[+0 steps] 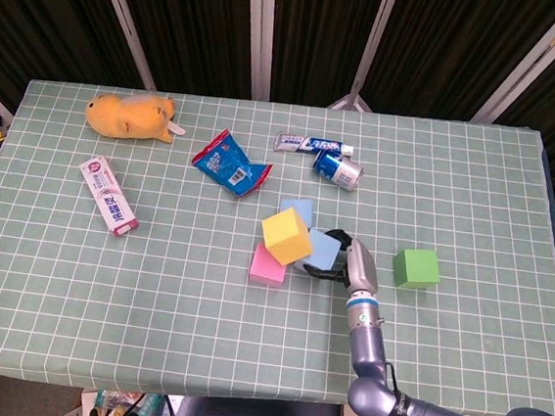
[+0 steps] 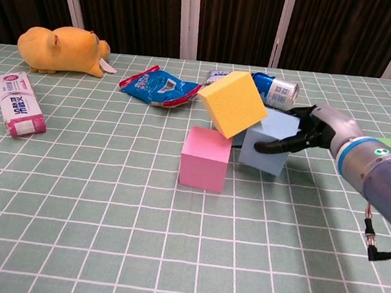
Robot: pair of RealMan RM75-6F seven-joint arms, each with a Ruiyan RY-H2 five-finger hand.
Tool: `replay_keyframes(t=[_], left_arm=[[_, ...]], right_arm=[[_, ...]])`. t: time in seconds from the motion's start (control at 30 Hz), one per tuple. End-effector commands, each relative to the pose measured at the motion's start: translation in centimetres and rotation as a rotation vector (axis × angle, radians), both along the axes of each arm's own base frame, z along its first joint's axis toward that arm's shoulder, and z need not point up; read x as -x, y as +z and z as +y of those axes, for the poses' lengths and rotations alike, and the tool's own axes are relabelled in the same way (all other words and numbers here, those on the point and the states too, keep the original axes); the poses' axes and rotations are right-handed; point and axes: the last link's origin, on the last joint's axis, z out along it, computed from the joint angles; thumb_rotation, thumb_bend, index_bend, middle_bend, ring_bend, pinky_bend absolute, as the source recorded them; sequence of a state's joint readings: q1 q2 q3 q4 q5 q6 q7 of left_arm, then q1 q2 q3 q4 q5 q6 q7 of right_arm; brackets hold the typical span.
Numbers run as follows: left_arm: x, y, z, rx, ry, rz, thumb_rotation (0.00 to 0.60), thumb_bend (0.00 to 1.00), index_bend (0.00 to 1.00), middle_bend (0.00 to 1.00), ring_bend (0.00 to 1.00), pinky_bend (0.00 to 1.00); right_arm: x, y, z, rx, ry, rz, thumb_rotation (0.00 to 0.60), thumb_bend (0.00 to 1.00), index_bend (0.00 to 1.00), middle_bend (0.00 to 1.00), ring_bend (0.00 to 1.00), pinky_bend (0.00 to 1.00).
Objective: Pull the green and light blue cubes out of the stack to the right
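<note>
Gripping the light blue cube (image 2: 271,149), the right hand (image 2: 307,132) has thumb across the cube's front face and other fingers wrapped round its right/back side, so it is closed on the cube. Head view shows the same hand (image 1: 358,267) just right of the cube (image 1: 323,251). Cube is tilted, left edge raised, bottom not flat on the worktop (image 2: 102,235); no long axis, being a cube, but its faces are rotated off the grid lines.

Yellow cube (image 2: 232,103) sits tipped diagonally, one corner up, leaning on the pink cube (image 2: 205,159) and against the light blue one. Pink cube sits flat on the worktop, touching the yellow above. A second blue cube (image 1: 298,211) shows behind the yellow in head view.

Green cube (image 1: 416,268) stands alone to the right of the hand, well apart from the stack, flat and roughly square to the grid.

Further back: can (image 1: 338,170), toothpaste tube (image 1: 301,144), blue packet (image 1: 230,164), yellow plush (image 1: 132,116), white-pink box (image 1: 109,195) at left.

Left hand seen only by its fingertips, at the left edge of head view.
</note>
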State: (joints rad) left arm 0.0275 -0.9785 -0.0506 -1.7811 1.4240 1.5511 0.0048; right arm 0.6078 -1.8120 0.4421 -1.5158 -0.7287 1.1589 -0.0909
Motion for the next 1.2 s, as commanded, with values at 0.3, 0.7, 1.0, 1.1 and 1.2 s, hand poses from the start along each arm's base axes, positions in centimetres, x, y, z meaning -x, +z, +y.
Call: replay_keyframes(t=[0.3, 0.7, 1.0, 1.1, 1.2], left_arm=[[-0.1, -0.3, 0.1, 0.013, -0.005, 0.003, 0.600, 0.13, 0.24, 0.00, 0.00, 0.00], [-0.3, -0.5, -0.1, 0.011, -0.004, 0.015, 0.600, 0.13, 0.24, 0.00, 0.00, 0.00], [-0.2, -0.3, 0.0, 0.008, -0.003, 0.009, 0.600, 0.13, 0.24, 0.00, 0.00, 0.00], [-0.2, -0.3, 0.0, 0.009, -0.004, 0.008, 0.600, 0.13, 0.24, 0.00, 0.00, 0.00], [-0.2, -0.4, 0.0, 0.010, -0.004, 0.008, 0.600, 0.13, 0.24, 0.00, 0.00, 0.00]], right_arm=[[5.4, 9.1, -2.5, 0.260, -0.226, -0.038, 0.600, 0.28, 0.44, 0.57, 0.79, 0.46], [9.2, 10.3, 1.5, 0.055, -0.100, 0.020, 0.600, 0.28, 0.44, 0.57, 0.79, 0.46], [9.5, 11.5, 5.5, 0.045, -0.023, 0.023, 0.600, 0.28, 0.44, 0.57, 0.79, 0.46], [10.0, 12.0, 7.3, 0.046, -0.012, 0.016, 0.600, 0.28, 0.44, 0.57, 0.79, 0.46], [10.7, 12.3, 8.6, 0.035, -0.006, 0.029, 0.600, 0.28, 0.44, 0.57, 0.79, 0.46]])
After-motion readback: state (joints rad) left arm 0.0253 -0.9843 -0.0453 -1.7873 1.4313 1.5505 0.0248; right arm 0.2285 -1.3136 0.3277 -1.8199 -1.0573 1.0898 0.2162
